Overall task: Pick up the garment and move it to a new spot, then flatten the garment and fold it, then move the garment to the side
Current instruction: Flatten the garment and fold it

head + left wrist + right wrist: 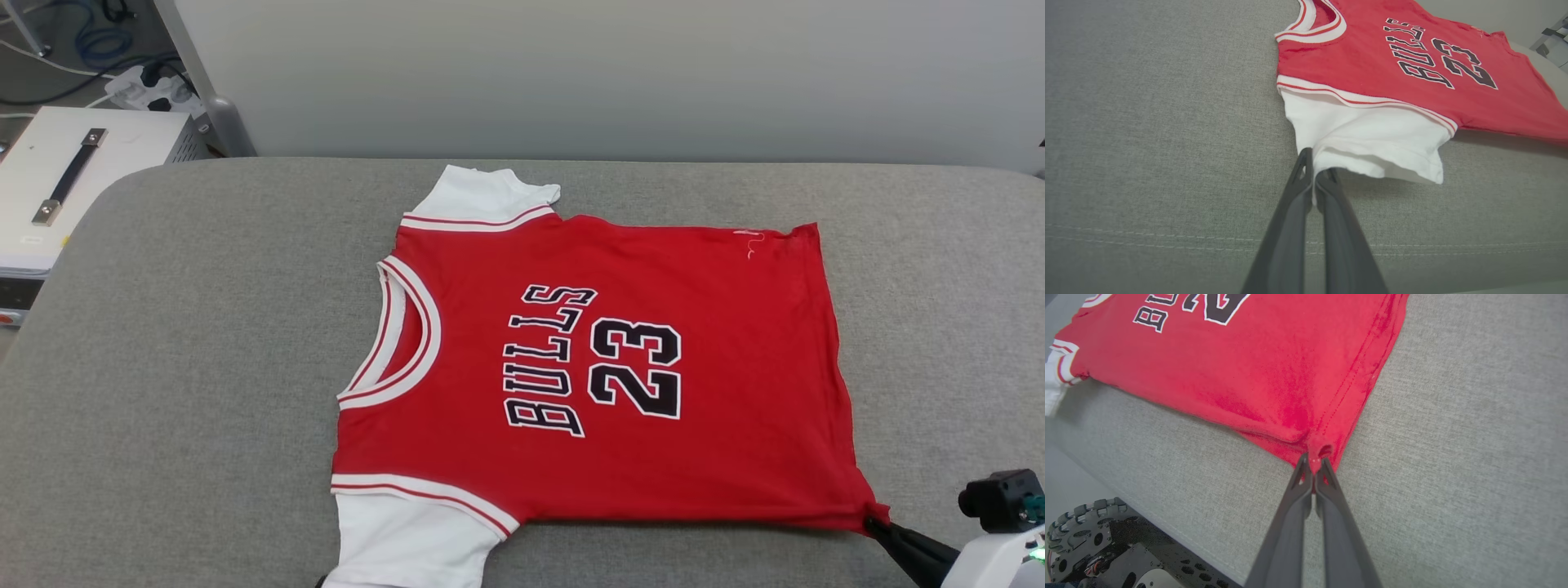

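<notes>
The garment [588,359] lies flat and face up in the middle of the tabletop [180,327], with its collar toward the left edge and its bottom hem toward the right edge. The left tool [1314,179] is clamped on the edge of the near white sleeve [1372,139], close to the near edge. The right tool [1314,467] is clamped on the near hem corner [1319,451], where the red cloth bunches into a small fold.

Both grips take only a little cloth at the very tips. I judge that a quick lift could let a corner slip out, more likely at the sleeve, because the bite there looks thin. If one tool rises or pulls before the other, the shirt may twist and lose its flat shape. The tabletop has a grey woven cover that looks rough, so dragging instead of lifting could wrinkle the underside.

The shirt seems to be a soft, thin knit, limp and a little stretchy. The sleeves are white, with red-and-white striped trim. The black letters [543,359] have white outlines. A loose pale thread [753,242] hangs at the far hem corner.
</notes>
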`<state>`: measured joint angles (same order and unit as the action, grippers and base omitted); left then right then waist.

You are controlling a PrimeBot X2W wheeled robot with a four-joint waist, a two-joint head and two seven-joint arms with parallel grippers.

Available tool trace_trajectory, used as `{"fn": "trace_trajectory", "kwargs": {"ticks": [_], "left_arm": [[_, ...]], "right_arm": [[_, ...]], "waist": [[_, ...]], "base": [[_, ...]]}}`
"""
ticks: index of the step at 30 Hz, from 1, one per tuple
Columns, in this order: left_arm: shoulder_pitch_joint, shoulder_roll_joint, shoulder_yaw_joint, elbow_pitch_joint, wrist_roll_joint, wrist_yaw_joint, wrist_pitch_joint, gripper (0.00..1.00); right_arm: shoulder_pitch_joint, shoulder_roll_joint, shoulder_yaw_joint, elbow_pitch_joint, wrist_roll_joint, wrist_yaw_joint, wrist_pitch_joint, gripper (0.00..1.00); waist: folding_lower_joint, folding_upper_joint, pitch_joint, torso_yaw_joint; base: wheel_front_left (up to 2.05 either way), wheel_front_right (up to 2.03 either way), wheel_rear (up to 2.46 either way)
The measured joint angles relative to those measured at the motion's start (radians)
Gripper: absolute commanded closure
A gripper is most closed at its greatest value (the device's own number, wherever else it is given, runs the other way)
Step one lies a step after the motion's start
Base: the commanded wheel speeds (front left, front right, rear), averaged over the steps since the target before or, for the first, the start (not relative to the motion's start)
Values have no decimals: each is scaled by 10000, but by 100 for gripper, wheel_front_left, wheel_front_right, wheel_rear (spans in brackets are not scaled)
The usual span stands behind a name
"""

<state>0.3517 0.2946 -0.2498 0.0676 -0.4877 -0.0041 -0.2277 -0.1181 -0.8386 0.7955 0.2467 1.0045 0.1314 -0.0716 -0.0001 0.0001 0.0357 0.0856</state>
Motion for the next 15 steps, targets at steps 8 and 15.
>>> {"fn": "trace_trajectory", "kwargs": {"ticks": [8, 15], "left_arm": [[-2313, 746, -155, 104, 803, -284, 364, 100], [-4534, 1151, -211, 719, 993, -688, 748, 100]], "right_arm": [[-114, 679, -1613, -591, -715, 0, 731, 100], [-404, 1187, -2539, -1049, -1229, 0, 1425, 100]], "waist": [[0, 0, 364, -154], [1, 0, 795, -381]], "base": [[0, 0, 0], [0, 0, 0]]}}
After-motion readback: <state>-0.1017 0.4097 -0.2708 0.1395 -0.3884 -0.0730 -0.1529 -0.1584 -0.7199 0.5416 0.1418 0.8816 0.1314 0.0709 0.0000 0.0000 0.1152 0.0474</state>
